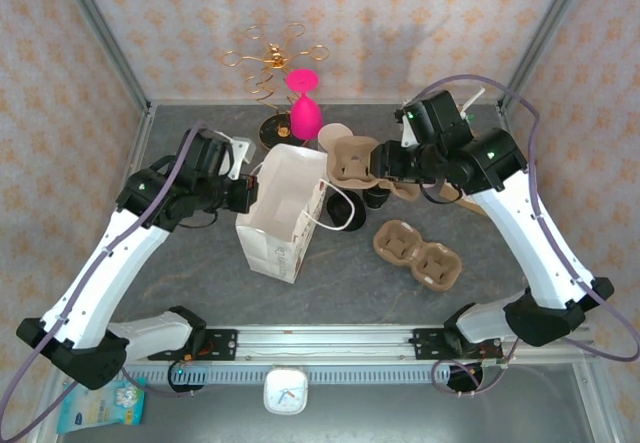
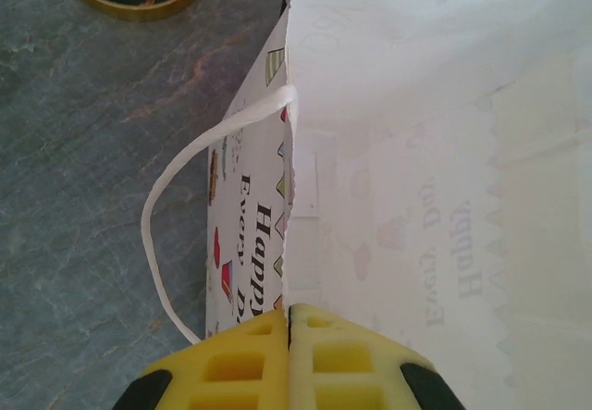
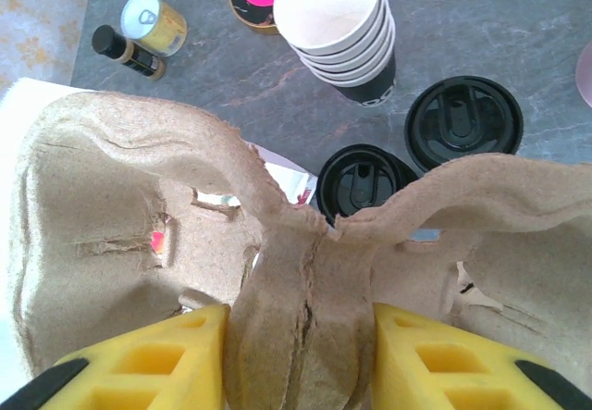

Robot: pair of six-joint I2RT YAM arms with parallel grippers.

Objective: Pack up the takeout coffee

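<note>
I am clamping the pulp carrier (image 3: pixel 111 179) by its centre ridge in the right gripper (image 3: pixel 298 316), the left gripper (image 2: pixel 288 316) pinching the bag (image 2: pixel 416 151) rim.

The dark grey stone-look table (image 1: pixel 340 288) carried a white paper bag (image 1: pixel 285 213), standing upright just toward 9 o'clock of centre. An empty brown pulp cup carrier (image 1: pixel 418 253) lay at 4 o'clock. At 12 o'clock stood a gold wire stand (image 1: pixel 272 60) on a round base, with a pink cup (image 1: pixel 305 116) just beside it. Near centre sat two round black lids (image 3: pixel 464 123), a stack of paper cups (image 3: pixel 338 21), a small can (image 3: pixel 154 19) and a small bottle (image 3: pixel 128 51).
</note>
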